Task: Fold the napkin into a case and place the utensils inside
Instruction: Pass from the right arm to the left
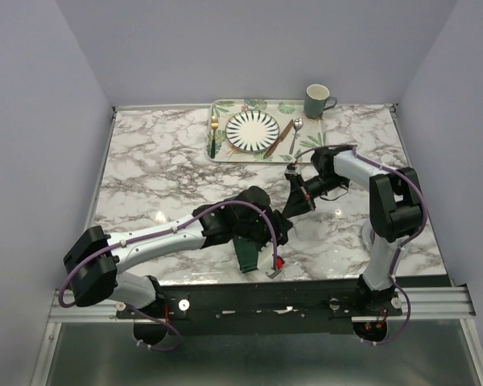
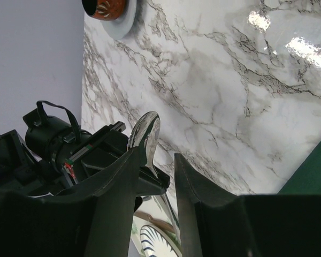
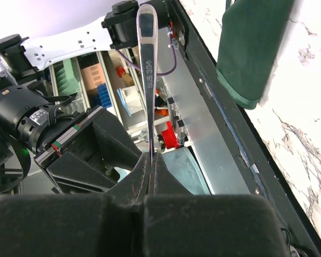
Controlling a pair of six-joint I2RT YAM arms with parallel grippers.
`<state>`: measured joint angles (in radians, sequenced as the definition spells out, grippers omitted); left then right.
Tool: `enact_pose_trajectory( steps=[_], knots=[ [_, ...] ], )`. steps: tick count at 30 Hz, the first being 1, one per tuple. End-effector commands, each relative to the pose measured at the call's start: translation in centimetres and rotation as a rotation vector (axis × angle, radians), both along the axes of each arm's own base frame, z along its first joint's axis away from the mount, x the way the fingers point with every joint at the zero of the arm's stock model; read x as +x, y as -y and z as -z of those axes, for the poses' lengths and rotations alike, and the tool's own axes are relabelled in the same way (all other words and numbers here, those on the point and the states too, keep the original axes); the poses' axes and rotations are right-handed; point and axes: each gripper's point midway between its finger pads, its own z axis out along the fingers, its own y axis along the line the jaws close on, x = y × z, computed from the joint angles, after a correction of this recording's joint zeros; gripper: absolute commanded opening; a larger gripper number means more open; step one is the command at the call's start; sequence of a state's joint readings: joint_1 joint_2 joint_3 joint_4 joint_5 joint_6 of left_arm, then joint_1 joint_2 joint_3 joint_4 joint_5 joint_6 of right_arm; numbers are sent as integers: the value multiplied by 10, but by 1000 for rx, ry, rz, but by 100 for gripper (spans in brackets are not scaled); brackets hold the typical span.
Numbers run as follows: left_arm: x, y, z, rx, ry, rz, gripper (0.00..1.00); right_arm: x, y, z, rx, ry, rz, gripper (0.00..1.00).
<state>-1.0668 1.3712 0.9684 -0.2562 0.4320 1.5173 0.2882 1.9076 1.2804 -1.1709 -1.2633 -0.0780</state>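
The left arm is reaching from 8 o'clock towards the middle of the marble table. The left gripper is pointing at the right one, its jaws standing partly apart. The stem of a silver utensil is sitting between them, against the inner face of one finger; whether that finger is pressing it I cannot tell.

The dark green case is lying folded at 6 o'clock, right at the near edge, just left of both grippers.

At 12 o'clock the leaf-patterned tray is carrying the striped plate. A gold fork is lying at the plate's 9 o'clock, and a copper-brown knife and a silver spoon at its 3 o'clock.

The right gripper is coming in from 3 o'clock, jaws clamped tight on the silver utensil's stem and holding it out towards 6 o'clock. Which piece of cutlery this is cannot be made out.

A green mug is standing at 1 o'clock, just beside the tray.
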Motion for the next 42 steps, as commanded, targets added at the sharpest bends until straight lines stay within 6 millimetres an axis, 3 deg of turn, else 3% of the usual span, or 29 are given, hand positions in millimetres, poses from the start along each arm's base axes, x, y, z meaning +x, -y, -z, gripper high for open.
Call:
enact_pose_trajectory(
  steps=[1,17,29,39,42],
  knots=[
    [4,11,-29,-83,53,-7,46,-5,-3,-1,18,-29,-3,1],
    [0,-2,-49,-121,69,-33,46,-7,-2,-4,24,-7,3,1],
    [-1,7,-41,-80,52,5,47,-7,-3,-3,4,-37,24,1],
    [-13,12,-22,32,-11,68,45,-8,-2,-2,-2,-36,24,1],
    [-14,13,-20,43,-18,69,41,-8,-2,0,-15,-30,23,1]
  ],
)
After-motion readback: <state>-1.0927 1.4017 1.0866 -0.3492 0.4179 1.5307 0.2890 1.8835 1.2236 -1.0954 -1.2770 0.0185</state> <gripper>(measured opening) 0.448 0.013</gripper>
